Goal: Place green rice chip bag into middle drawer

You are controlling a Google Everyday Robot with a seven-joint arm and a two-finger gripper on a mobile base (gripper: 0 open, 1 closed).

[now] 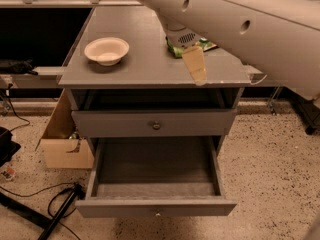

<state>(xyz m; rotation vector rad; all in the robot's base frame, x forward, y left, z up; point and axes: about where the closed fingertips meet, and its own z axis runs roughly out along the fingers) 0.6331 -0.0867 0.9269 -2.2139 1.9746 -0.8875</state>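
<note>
The green rice chip bag [174,48] lies on the grey cabinet top [140,69] at the back right, mostly hidden behind my wrist; only its green edges show. My gripper [194,66] hangs from the big white arm, directly over and just in front of the bag. The middle drawer [156,207] is pulled out wide below, with nothing in its grey tray.
A cream round bowl [106,50] sits on the cabinet top at the left. A shut grey drawer front with a knob [154,124] is one level above the open drawer. A cardboard box [65,151] and black cables [55,204] lie on the floor at the left.
</note>
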